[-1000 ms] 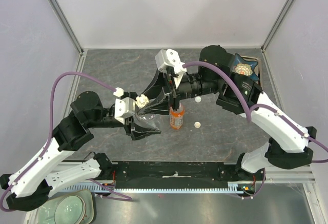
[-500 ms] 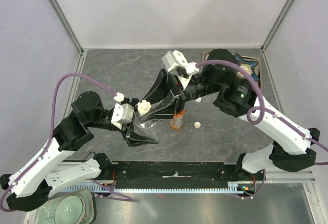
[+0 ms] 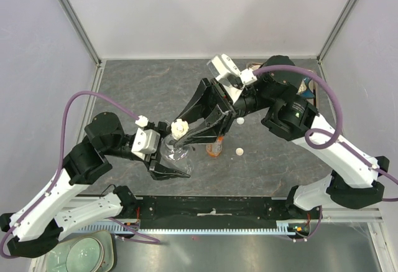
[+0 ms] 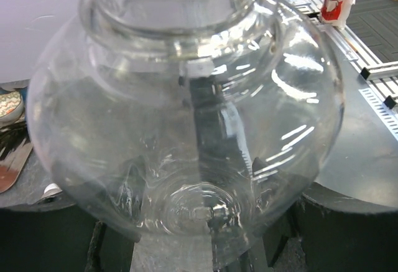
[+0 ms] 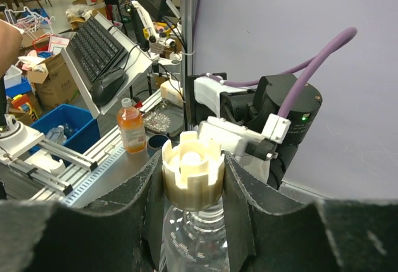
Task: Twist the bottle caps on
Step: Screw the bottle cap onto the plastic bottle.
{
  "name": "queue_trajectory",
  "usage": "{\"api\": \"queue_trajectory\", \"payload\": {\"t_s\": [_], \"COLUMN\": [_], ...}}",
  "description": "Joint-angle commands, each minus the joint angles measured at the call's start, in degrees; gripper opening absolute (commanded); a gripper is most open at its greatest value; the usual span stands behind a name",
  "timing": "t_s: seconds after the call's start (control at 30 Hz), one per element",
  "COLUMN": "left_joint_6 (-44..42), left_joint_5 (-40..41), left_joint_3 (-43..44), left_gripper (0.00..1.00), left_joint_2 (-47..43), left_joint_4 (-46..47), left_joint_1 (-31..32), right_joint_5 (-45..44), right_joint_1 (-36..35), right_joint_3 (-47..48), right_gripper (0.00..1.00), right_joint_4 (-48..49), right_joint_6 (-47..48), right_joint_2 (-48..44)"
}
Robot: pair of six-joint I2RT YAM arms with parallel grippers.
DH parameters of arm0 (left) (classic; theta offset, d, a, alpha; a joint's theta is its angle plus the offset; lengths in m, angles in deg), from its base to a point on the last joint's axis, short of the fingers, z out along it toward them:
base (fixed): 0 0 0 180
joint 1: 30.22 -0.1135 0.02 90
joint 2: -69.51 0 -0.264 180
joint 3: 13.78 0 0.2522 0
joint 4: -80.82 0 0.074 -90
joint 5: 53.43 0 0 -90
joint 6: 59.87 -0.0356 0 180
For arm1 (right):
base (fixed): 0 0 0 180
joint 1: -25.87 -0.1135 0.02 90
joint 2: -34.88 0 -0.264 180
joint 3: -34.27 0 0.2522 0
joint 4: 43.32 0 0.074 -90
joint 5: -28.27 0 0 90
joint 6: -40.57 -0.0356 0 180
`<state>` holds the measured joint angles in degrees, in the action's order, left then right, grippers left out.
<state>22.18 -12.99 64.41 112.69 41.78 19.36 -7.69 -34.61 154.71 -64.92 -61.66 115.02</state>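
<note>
Clad in white shells along the left arm [image 3: 50,200] and right arm [image 3: 348,154], with black round joints between. Looped on each side by a purple cable [image 3: 93,93]. Tipped with black wedge-shaped fingers at the left claw [image 3: 171,158] and right claw [image 3: 186,132], each behind a white camera block [image 3: 225,70].

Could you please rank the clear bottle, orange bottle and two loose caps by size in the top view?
1. clear bottle
2. orange bottle, partly hidden
3. near cap and far cap: alike
</note>
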Motion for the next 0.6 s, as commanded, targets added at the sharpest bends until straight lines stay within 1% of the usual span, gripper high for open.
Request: {"api": "queue_trajectory", "payload": {"t_s": [0.0, 0.13, 0.23, 0.57], "left_joint_6": [-3.2, -5.0, -5.6, -3.8], "left_joint_5": [3.8, 7.8, 8.6, 9.4], "left_joint_3": [1.1, 2.9, 4.3, 3.8], "left_gripper": [0.05, 0.05, 0.05, 0.04], "left_joint_2": [0.6, 2.2, 3.1, 2.1], "left_joint_4": [-0.6, -3.0, -4.9, -2.5], "left_joint_1": [-0.3, -0.3, -0.4, -0.3], "right_joint_5": [-2.1, -4.6, -5.7, -11.0], "right_joint_1": [0.3, 0.3, 0.3, 0.2], "right_joint_3": [4.0, 3.4, 2.6, -0.6], "right_gripper": [0.06, 0.08, 0.08, 0.07], "right_joint_4": [-3.0, -5.8, -8.0, -12.1], "right_joint_6": [1.1, 3.1, 4.3, 7.4], "right_joint_2": [2.7, 3.3, 3.4, -0.4]}}
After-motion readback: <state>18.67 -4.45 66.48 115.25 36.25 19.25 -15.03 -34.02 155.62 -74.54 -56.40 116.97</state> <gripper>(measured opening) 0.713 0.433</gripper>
